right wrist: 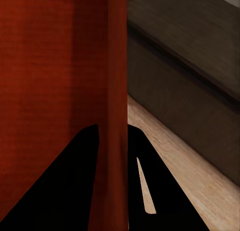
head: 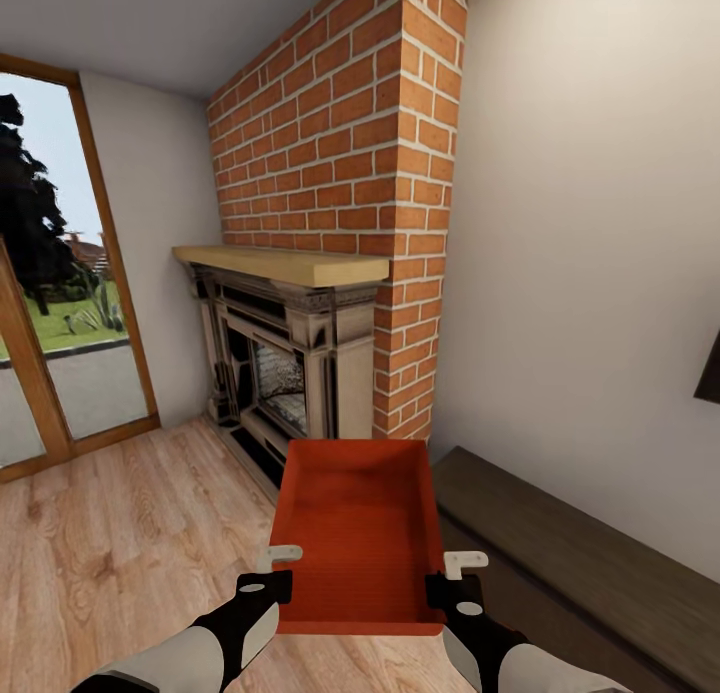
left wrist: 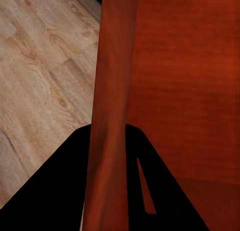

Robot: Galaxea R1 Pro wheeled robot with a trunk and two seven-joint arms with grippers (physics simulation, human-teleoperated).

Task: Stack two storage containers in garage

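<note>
One orange-red storage container (head: pixel 357 533) hangs in front of me above the living room's wood-plank floor (head: pixel 120 533), held between both arms. My left gripper (head: pixel 272 571) is shut on its left wall (left wrist: pixel 111 111), with one black finger on each side of that wall. My right gripper (head: pixel 456 578) is shut on the right wall (right wrist: pixel 114 91) in the same way. The container is empty and open at the top. The second container is out of view.
A brick fireplace (head: pixel 300 373) with a wooden mantel stands straight ahead. Wood-framed glass doors (head: pixel 60 353) are at the left. A low dark bench (head: pixel 590 563) runs along the white wall at the right, close beside my right arm.
</note>
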